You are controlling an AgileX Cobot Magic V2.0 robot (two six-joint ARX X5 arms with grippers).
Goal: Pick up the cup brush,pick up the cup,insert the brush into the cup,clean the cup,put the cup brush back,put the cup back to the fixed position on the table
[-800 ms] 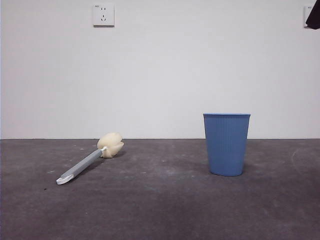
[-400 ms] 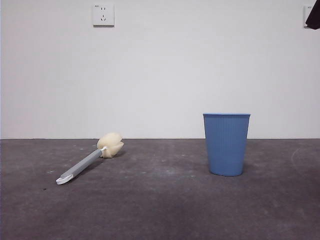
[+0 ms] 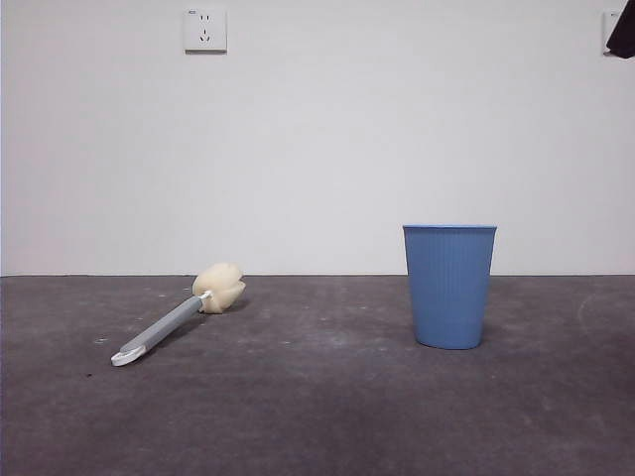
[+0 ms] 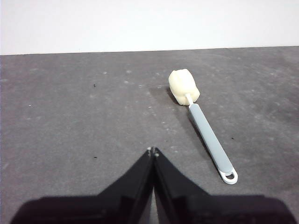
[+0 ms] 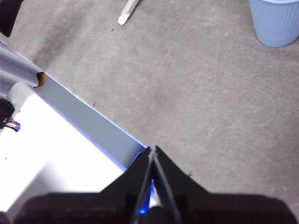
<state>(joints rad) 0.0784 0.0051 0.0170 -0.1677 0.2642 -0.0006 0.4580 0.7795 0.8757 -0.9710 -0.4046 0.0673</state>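
The whole cup shows in the front view.

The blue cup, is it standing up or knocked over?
Upright. In the front view the cup stands on its narrower base on the table, its rim level on top. No jaws touch it.

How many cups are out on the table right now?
1. The blue cup stands upright on the table, apart from the brush, which lies flat over to one side. Nothing blocks the view, so a hidden second cup seems unlikely.
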